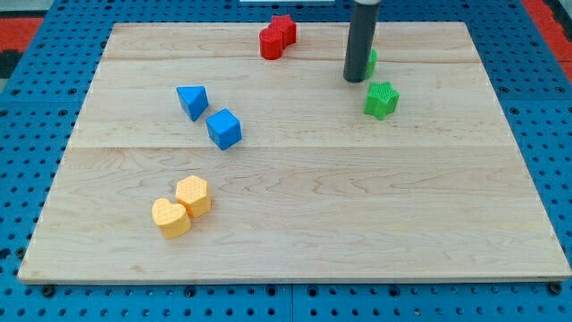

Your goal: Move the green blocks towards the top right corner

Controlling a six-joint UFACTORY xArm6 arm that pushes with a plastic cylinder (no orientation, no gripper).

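Observation:
My tip [356, 80] is at the lower end of the dark rod in the view's upper right. A green block [370, 63] sits right behind the rod, mostly hidden, touching or nearly touching it. A second green block, star-shaped [382, 98], lies just below and to the right of the tip, a little apart from it. Both green blocks are in the upper right part of the wooden board [295, 224].
Two red blocks [277, 38] touch each other at the view's top centre. A blue triangular block [192, 100] and a blue cube [224, 129] lie left of centre. A yellow heart block [170, 216] and a yellow hexagonal block [193, 194] touch at the lower left.

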